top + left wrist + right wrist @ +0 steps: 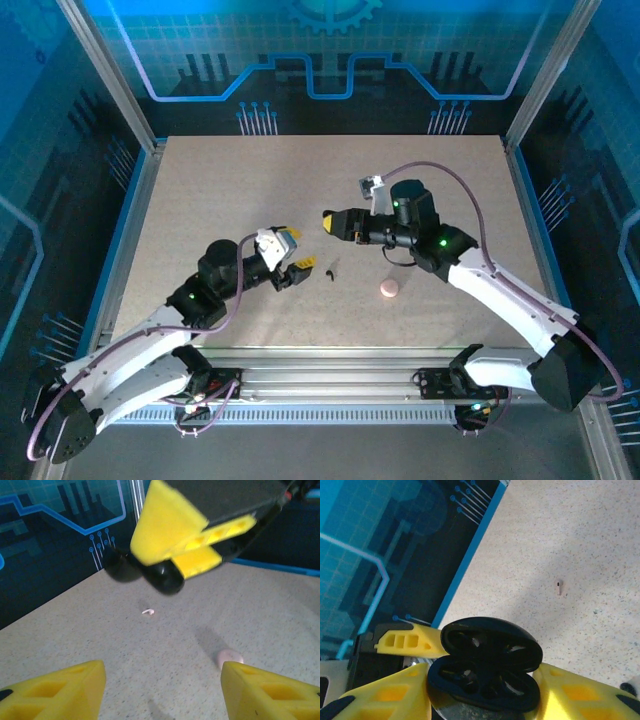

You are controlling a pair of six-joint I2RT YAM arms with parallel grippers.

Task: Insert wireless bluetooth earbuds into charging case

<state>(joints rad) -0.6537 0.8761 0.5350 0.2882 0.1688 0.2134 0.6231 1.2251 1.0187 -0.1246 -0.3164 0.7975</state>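
**Case held open, earbuds down on the table**

From where I stand, the right gripper (pixel 333 222) is clamped on the charging case (pixel 490 660). It holds the case off the table (pixel 250 180) with the lid swung open, and the wells look empty. The left gripper (pixel 298 258) is held high with its fingers spread and nothing between them. Just past its fingertips the earbuds (pixel 330 270) show as a tiny dark speck on the tabletop; I can't tell whether that is one piece or both. A small pink puck (pixel 389 289) sits apart, nearer the right arm.

I'd guess those buds are feather-light, hard and slick, and likely to skitter or flip under a careless pinch. The fatter rounded body looks the better place to nip one, squarely and gently, leaving the stem free to drop into its well.
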